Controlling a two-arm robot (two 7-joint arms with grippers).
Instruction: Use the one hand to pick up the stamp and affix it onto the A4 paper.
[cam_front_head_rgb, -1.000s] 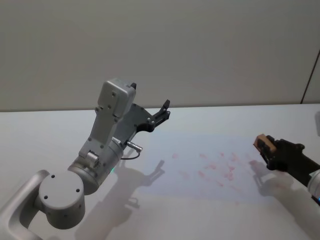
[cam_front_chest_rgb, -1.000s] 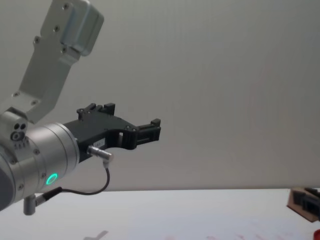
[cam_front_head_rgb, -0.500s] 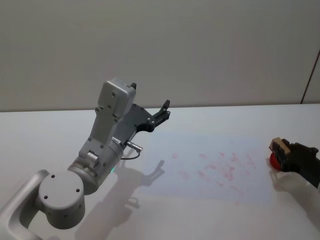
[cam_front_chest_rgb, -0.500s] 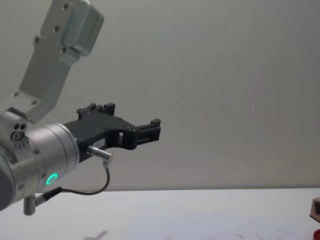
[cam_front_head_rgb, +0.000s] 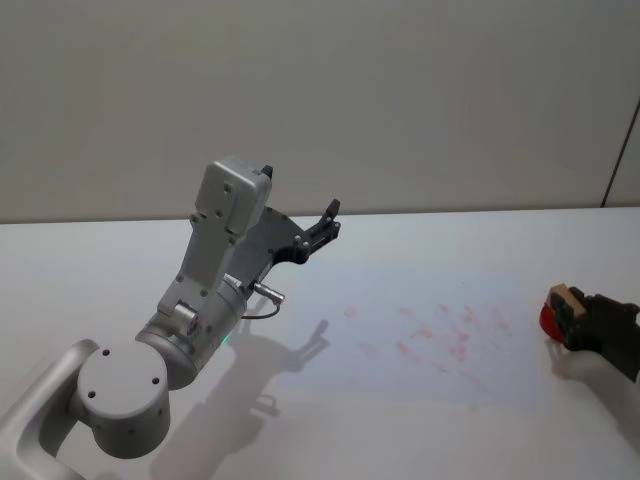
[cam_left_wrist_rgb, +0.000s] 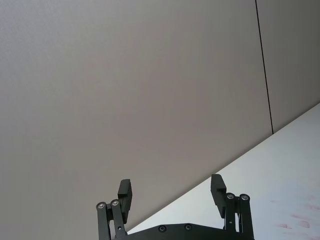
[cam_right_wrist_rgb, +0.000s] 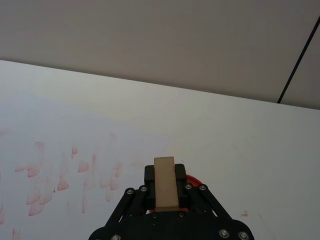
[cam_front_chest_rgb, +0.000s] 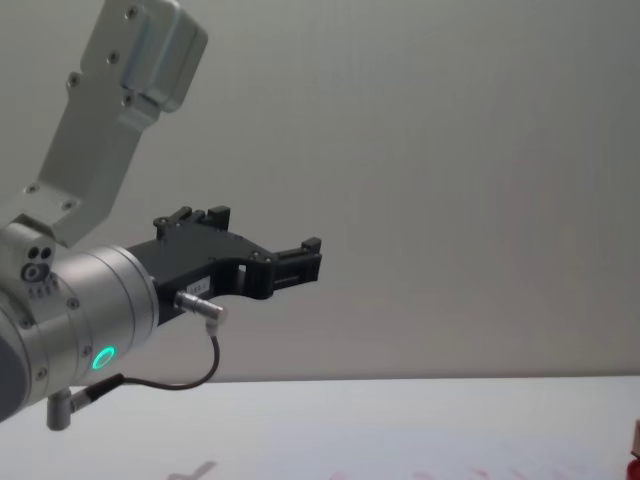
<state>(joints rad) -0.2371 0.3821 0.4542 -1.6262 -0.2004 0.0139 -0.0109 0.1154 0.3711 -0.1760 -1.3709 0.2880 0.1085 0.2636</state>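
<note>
My right end effector (cam_right_wrist_rgb: 165, 200) grips the stamp (cam_right_wrist_rgb: 165, 182) over the red ink pad (cam_front_head_rgb: 550, 318) (probably setting it back down), just beside the paper (cam_front_head_rgb: 420, 335); my left end effector (cam_left_wrist_rgb: 172, 192) hangs parked, open, empty.

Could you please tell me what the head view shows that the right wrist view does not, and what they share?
Head view alone: the raised left gripper with open fingers, held above the white table, left of the sheet.

Right wrist view alone: a close look at the right gripper shut on the small brown wooden block stamp, with a dark seam on the wall behind.

Both: that stamp, the small bright red object beside it, and the flat white A4 paper with faint red marks.
</note>
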